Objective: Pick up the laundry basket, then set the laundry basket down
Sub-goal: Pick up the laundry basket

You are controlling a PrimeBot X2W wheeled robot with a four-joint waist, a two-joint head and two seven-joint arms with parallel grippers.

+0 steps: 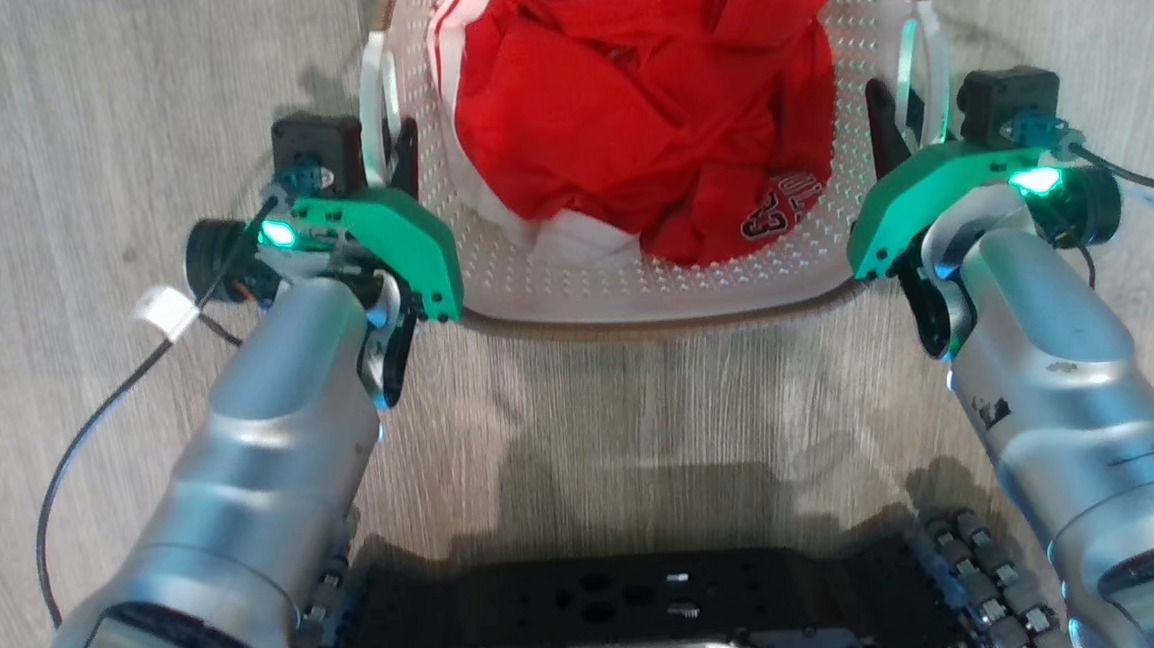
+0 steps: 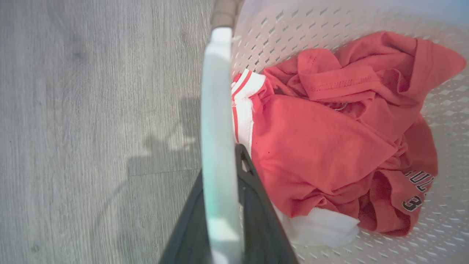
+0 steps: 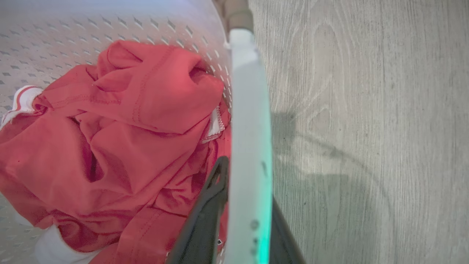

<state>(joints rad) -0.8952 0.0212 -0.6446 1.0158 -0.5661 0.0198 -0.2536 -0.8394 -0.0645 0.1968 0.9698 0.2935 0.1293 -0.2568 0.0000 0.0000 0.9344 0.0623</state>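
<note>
Grey wood-plank floor [image 1: 72, 94] lies below. Left gripper [image 1: 388, 150] & right gripper [image 1: 900, 122] have jaws narrow, each pinching a thin white plastic side handle [image 2: 218, 128] — one finger inside, one outside. White perforated plastic laundry basket [image 1: 635, 295] w/ crumpled red clothes [image 1: 643, 90] sits btwn both jaw pairs — prob. so it lifts level.

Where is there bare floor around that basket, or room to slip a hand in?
Bare wood floor lies left of the laundry basket beyond the left gripper, right of it beyond the right gripper, and in the strip between its near rim and the robot's black base. Crowded: red clothing heaps inside, and each gripper clamps a side handle.
</note>
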